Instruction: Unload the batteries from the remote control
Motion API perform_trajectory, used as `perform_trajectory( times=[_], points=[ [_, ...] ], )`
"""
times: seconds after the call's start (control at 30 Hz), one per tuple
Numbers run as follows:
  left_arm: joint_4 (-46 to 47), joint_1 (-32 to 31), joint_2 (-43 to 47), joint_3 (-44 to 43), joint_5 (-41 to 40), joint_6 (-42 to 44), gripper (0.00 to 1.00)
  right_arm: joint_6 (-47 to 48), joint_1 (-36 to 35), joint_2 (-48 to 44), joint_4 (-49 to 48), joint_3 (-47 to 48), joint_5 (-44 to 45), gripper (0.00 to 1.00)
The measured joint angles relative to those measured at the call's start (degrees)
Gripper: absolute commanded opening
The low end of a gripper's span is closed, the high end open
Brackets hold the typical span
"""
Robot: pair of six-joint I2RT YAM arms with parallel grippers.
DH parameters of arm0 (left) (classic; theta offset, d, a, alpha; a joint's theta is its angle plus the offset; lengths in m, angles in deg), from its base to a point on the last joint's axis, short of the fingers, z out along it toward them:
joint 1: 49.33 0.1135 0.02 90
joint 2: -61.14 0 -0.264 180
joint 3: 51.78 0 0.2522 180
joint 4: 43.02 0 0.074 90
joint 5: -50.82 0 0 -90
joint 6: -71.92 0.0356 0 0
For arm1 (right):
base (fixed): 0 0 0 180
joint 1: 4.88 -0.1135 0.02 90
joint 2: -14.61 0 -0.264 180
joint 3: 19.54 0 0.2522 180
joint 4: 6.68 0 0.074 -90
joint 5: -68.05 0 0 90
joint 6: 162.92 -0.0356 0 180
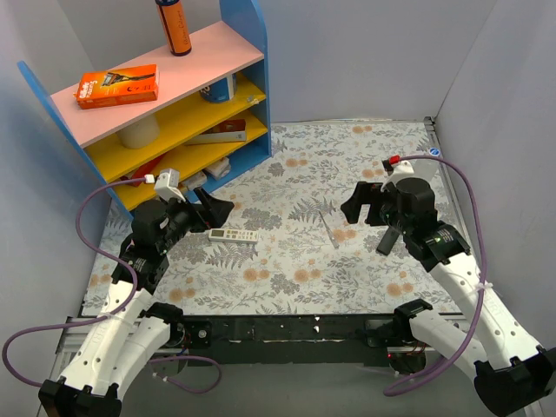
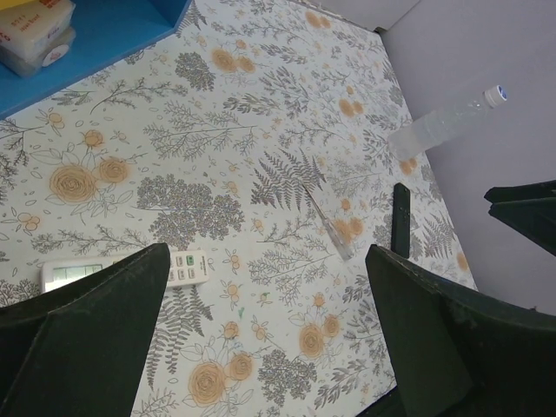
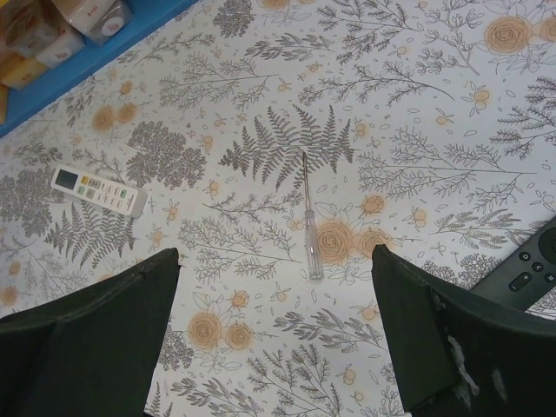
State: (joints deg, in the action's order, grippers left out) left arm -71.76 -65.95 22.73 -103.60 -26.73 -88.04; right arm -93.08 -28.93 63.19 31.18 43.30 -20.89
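Left claw (image 2: 268, 256): I see it gaping, empty, by the white remote (image 2: 126, 271).
Right claw (image 3: 274, 254): spread wide, empty, over the screwdriver (image 3: 310, 217).

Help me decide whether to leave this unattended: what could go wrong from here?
1. Two remotes lie out, the white remote near the open left gripper, the black remote near the open right gripper; nothing shows which one is meant.
2. The white remote lies buttons up, so its back is hidden; it might slip when flipped.
3. The screwdriver between them could get knocked.
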Motion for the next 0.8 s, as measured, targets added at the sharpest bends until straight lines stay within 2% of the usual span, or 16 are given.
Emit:
perform_trajectory(
  times=[0.3, 0.43, 0.67, 0.8],
  points=[
    [-1.92, 0.0, 0.0, 0.0, -1.44, -2.71, 0.98, -0.02, 0.0, -2.21, -0.72, -0.74, 0.04, 0.98],
    [-6.91, -0.07, -1.14, -1.11, -6.91, -9.31, 0.98, -0.07, 0.0, -3.82, -0.92, -1.81, 0.52, 0.98],
    [-17.94, -0.07, -10.8, -11.08, -14.05, -21.68, 0.98, -0.26, 0.0, -7.69, -2.05, -4.09, 0.68, 0.97],
    [-20.94, -0.48, -12.96, -10.67, -16.33, -28.63, 0.95, -0.26, 0.0, -11.06, -2.89, -5.95, 0.68, 0.96]
  ],
)
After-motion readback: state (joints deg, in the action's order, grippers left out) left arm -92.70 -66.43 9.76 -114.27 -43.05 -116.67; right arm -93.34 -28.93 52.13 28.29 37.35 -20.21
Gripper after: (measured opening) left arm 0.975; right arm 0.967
